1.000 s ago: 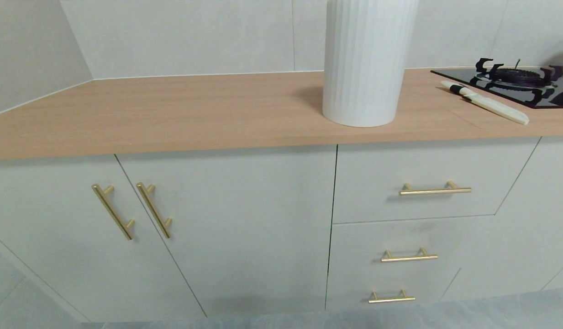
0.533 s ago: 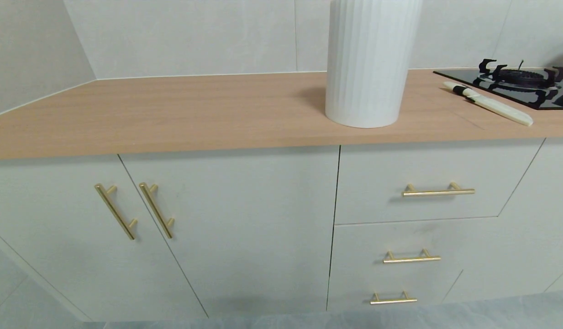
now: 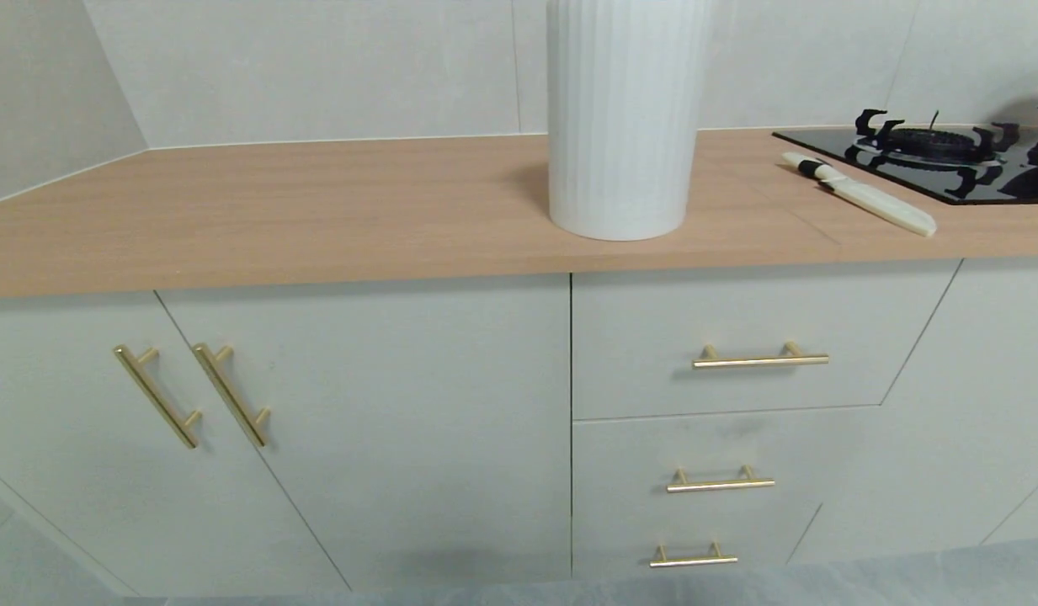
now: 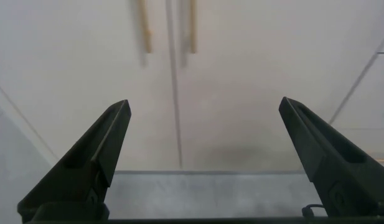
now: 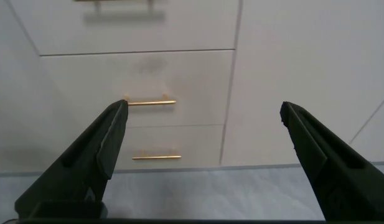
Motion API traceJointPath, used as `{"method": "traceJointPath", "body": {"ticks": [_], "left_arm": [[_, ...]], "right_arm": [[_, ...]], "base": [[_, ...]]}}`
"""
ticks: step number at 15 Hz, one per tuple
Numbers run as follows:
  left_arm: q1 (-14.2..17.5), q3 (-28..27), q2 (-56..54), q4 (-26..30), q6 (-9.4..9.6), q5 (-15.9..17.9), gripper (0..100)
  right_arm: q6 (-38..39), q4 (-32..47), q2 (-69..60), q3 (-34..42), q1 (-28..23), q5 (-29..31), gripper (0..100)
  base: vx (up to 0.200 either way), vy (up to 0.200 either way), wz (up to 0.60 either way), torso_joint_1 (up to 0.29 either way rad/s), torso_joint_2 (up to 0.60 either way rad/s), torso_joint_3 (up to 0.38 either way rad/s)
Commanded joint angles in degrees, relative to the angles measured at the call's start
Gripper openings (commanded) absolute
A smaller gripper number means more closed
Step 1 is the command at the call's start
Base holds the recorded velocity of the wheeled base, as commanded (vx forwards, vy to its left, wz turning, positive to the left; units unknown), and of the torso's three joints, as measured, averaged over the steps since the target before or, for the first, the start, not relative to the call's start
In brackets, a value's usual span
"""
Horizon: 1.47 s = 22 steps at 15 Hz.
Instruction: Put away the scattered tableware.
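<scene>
In the head view a pale knife [image 3: 859, 194] lies flat on the wooden countertop [image 3: 316, 210], at 3 o'clock from a tall ribbed white container [image 3: 624, 118] and just beside the black hob [image 3: 897, 168]. In the left wrist view the left gripper [image 4: 204, 104] has its jaws wide and empty, facing what seem to be two blurred cabinet handles [image 4: 145, 25]. In the right wrist view the right gripper [image 5: 204, 106] also has its jaws wide and empty, facing the drawer handles [image 5: 149, 102].

Wood-grain countertop [image 3: 316, 210] looks matt; black hob [image 3: 990, 187] is glossy.
</scene>
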<state>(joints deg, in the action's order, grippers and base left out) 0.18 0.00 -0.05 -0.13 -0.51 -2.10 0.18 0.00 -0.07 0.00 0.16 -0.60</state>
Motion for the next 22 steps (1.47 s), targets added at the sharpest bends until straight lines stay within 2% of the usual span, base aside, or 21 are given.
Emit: {"method": "traceJointPath", "body": {"ticks": [1,3,7,15,22], "left_arm": [[0.0,0.0,0.0,0.0,-0.02,0.0,100],[0.1,0.0,0.0,0.0,-0.02,0.0,100],[0.0,0.0,0.0,0.0,-0.02,0.0,100],[0.0,0.0,0.0,0.0,-0.19,0.0,100],[0.0,0.0,0.0,0.0,-0.19,0.0,100]], "right_arm": [[-0.1,-0.1,0.1,0.0,0.0,0.0,100],[0.0,0.0,0.1,0.0,0.0,0.0,100],[0.0,0.0,0.1,0.0,0.0,0.0,100],[-0.1,0.0,0.1,0.0,0.0,0.0,100],[-0.1,0.0,0.1,0.0,0.0,0.0,100]], "base": [[0.0,-0.2,0.0,-0.002,0.0,0.002],[0.0,-0.2,0.0,0.002,0.0,0.0],[0.0,0.0,0.0,0.0,0.0,0.0],[0.2,0.0,0.0,-0.002,0.0,0.002],[0.0,0.0,0.0,0.0,0.0,0.0]]}}
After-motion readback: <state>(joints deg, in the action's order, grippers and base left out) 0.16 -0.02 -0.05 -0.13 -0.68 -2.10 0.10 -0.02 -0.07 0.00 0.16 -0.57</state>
